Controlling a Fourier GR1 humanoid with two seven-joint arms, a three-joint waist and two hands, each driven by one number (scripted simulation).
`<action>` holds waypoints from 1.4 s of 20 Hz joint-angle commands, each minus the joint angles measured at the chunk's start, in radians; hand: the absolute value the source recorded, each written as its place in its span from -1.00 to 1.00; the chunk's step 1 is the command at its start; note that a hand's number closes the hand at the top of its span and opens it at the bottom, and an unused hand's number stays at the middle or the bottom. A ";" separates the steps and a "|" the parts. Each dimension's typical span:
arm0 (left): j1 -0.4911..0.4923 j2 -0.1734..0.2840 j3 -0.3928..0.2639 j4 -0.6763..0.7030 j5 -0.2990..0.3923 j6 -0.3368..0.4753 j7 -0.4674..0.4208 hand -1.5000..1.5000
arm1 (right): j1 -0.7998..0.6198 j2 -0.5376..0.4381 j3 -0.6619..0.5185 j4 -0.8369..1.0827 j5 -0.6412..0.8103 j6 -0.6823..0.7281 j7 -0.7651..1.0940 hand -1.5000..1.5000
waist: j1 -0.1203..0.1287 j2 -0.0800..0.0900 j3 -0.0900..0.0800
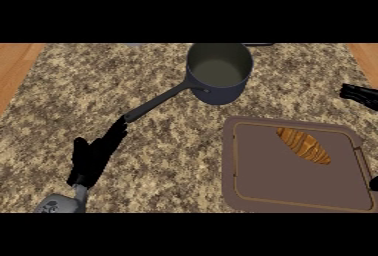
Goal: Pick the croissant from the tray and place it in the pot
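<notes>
The croissant [303, 145] was seen lying on the brown tray [251, 195], toward its far right part, untouched by either hand. The tray sat on the granite bench [111, 75] at the near right, and the dark pot [218, 73] stood beyond it toward the far side, apparently empty, with its long handle [164, 101] running down to the near left. The left hand [94, 155] was held at the near left with its fingers straight and relaxed, holding nothing, its fingertips just by the end of the pot's handle; whether they touched it could not be told. Of the right hand [359, 94] only dark fingers showed at the right edge, and their state could not be told. The picking step was judged not yet begun. The next move was judged to call for the right hand to be brought down over the croissant and closed round it before any lift toward the pot.
</notes>
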 commanded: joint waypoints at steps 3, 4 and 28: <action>-0.035 0.000 0.041 -0.012 0.014 -0.027 0.058 0.00 | -0.044 0.018 0.063 0.045 0.017 0.099 0.133 -1.00 | -0.001 -0.002 0.000; -0.036 -0.014 0.025 0.011 -0.003 -0.031 0.029 0.00 | -0.121 0.013 0.079 0.099 0.009 0.133 0.184 -1.00 | 0.006 0.000 0.000; -0.023 -0.066 0.053 0.033 -0.063 -0.059 0.015 0.00 | -0.262 0.107 0.302 0.713 0.521 0.066 -0.443 -1.00 | 0.022 0.006 0.003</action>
